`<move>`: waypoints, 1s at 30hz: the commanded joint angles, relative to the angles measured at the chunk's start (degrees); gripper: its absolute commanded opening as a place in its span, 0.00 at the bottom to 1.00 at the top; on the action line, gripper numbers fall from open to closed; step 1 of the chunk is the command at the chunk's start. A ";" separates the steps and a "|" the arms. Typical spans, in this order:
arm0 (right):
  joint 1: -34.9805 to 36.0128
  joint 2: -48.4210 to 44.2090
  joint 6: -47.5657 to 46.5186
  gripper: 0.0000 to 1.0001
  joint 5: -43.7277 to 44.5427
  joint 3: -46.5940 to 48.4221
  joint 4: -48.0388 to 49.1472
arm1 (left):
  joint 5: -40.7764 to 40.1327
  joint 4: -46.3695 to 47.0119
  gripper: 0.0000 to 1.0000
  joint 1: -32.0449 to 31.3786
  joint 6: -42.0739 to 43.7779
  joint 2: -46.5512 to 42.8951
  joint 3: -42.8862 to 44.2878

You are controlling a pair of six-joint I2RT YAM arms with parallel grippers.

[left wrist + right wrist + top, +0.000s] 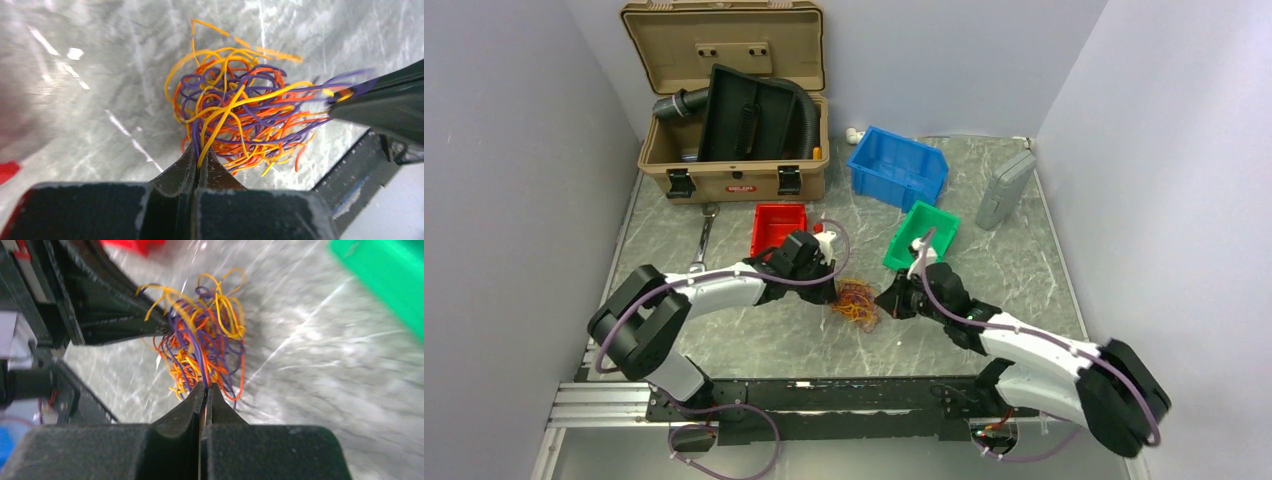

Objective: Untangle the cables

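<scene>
The cables (856, 300) are a small tangled bundle of thin orange, yellow and purple wires on the grey marbled table. The bundle is in the middle of the left wrist view (240, 115) and shows in the right wrist view (205, 345). My left gripper (832, 292) is at the bundle's left side, shut on a few wires (202, 150). My right gripper (886, 300) is at the bundle's right side, shut on wires too (206, 386). The bundle hangs between the two grippers, just above or on the table. Each gripper's black fingers show in the other's wrist view.
A red bin (779, 226) is just behind my left gripper. A green bin (924, 235) stands behind my right gripper, a blue bin (896, 165) farther back. A tan case (724, 180) with a black hose is back left. A grey box (1005, 188) lies back right.
</scene>
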 commanded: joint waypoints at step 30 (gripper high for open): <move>-0.21 -27.74 9.65 0.88 23.03 2.37 -35.88 | -7.36 13.38 0.00 -0.30 10.20 -19.00 -10.72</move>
